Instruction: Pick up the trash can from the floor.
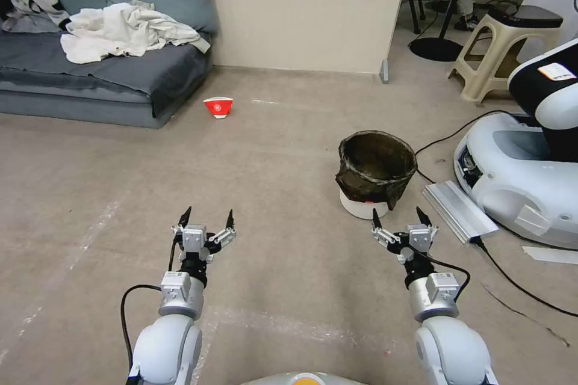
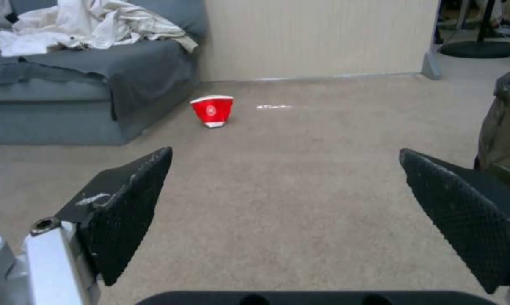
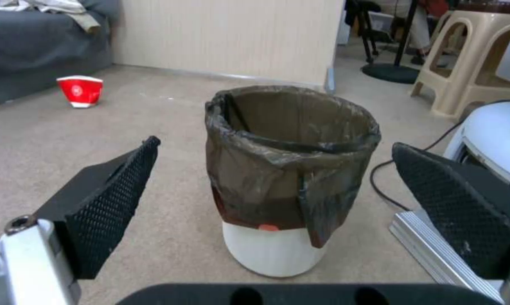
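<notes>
- Your trash can [image 1: 376, 173] stands upright on the floor [image 1: 271, 162]: a small round white bin with a dark brownish-black bag folded over its rim and hanging down most of its side.
- Your right gripper [image 1: 398, 219] hovers just short of the trash can, fingers spread wide, touching nothing.
- Your left gripper [image 1: 206, 219] hangs well to the left of the trash can, fingers also apart and empty.
- A red bowl [image 1: 218, 107] sits far beyond the trash can, near a sofa [image 1: 120, 72].
</notes>
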Robot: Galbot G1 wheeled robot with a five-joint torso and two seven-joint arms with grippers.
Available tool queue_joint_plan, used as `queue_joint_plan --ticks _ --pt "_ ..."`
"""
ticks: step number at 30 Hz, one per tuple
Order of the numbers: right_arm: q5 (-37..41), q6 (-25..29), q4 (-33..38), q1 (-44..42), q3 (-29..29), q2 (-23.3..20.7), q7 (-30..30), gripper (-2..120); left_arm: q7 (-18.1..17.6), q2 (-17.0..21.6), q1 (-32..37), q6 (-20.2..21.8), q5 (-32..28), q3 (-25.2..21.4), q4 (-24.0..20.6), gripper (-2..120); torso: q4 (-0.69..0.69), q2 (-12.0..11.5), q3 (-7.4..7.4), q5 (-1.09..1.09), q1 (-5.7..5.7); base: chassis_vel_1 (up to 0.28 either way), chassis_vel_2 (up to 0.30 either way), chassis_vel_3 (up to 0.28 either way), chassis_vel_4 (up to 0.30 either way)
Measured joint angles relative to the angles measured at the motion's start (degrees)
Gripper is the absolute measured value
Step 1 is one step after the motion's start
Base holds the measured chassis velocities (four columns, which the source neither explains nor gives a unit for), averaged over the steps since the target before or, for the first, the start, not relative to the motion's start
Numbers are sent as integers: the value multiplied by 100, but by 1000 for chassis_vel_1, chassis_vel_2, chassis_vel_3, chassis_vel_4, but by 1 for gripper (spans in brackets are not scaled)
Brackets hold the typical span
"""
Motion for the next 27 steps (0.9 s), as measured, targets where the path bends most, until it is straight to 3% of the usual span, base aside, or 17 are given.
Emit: queue_joint_plan --ticks 18,27 --pt "10 -4 26 -19 8 4 0 100 1 4 11 32 -35 -9 -48 100 0 0 0 0 0 0 0 0 0" --pt "479 -626 1386 -697 399 204 97 100 -93 203 409 1088 -1190 -393 -1417 100 0 0 -1 0 0 0 0 0 0"
